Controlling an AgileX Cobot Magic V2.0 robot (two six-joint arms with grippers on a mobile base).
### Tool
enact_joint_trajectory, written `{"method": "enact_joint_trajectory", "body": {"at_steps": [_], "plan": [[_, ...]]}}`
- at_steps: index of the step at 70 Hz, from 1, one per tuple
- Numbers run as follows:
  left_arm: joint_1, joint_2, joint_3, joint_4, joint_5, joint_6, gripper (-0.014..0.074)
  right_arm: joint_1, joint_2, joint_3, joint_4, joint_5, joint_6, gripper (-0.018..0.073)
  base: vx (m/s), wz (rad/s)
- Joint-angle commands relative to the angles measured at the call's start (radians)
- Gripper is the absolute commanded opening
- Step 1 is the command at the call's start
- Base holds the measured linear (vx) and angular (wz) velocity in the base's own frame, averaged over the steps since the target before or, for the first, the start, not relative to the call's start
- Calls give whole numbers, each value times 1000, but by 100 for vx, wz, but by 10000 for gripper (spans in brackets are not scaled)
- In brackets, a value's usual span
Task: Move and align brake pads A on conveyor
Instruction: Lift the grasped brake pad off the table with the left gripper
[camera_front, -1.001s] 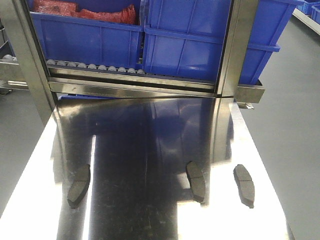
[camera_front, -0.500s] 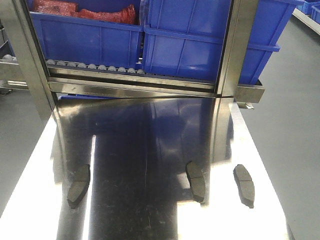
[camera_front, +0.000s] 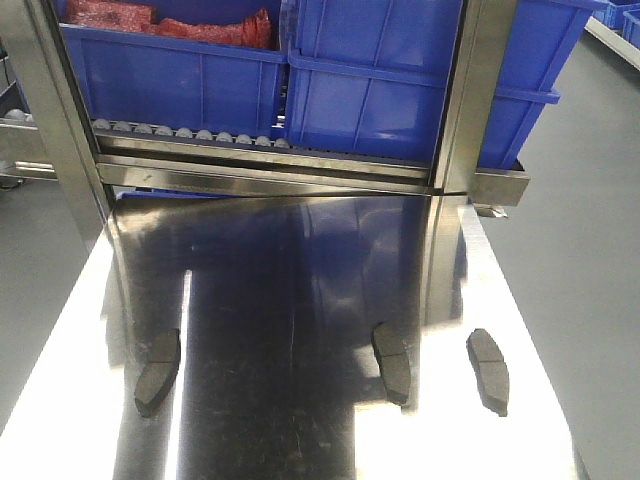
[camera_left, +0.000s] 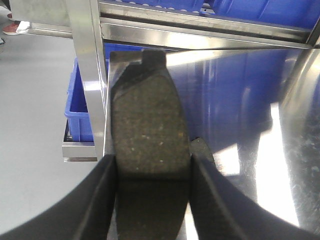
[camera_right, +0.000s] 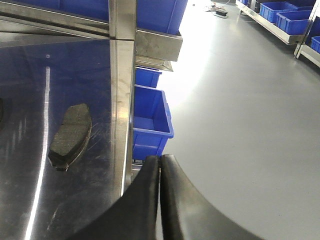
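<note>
Facing forward, the exterior front view shows 3 small, flat, dark grey, curved brake pads lying on the shiny stainless steel bench (camera_front: 300, 440). The left pad (camera_front: 158, 372) is near the bench's left edge, the middle pad (camera_front: 392, 362) is right of centre, and the right pad (camera_front: 488, 370) is near the right edge. All 3 point lengthwise away from the camera, well apart from one another and roughly in 1 row. Behind the bench stands a steel rack (camera_front: 270, 175) carrying large blue plastic bins (camera_front: 400, 80); the left one holds something red (camera_front: 200, 25). In the left wrist view a 4th pad (camera_left: 150, 135), dark grey and speckled, fills the gap between 2 black fingers (camera_left: 97, 205). The left jaws are closed against its long edges, and its end tab points toward the rack. It is held up above the bench's left edge, well clear of the steel. A small dark shape (camera_left: 202, 150) shows just beside its right edge, too little of it to name. A blue crate (camera_left: 80, 110) sits lower down, off the bench's left side. In the right wrist view the right jaws are pressed together with nothing between them, their black fingers (camera_right: 140, 200) hanging past the bench's right edge above the grey floor (camera_right: 240, 125). The right pad (camera_right: 70, 135) lies flat on the steel near that edge.
</note>
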Motion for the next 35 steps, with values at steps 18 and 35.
{"method": "enact_joint_trajectory", "body": {"at_steps": [18,35], "plan": [[-7,2,-28,-15,-85,0,-6,-6,-6,6,-35,-83,-4,-7,0,0],[-7,2,-28,-15,-85,0,-6,-6,-6,4,4,-316,49,-6,0,0]]}}
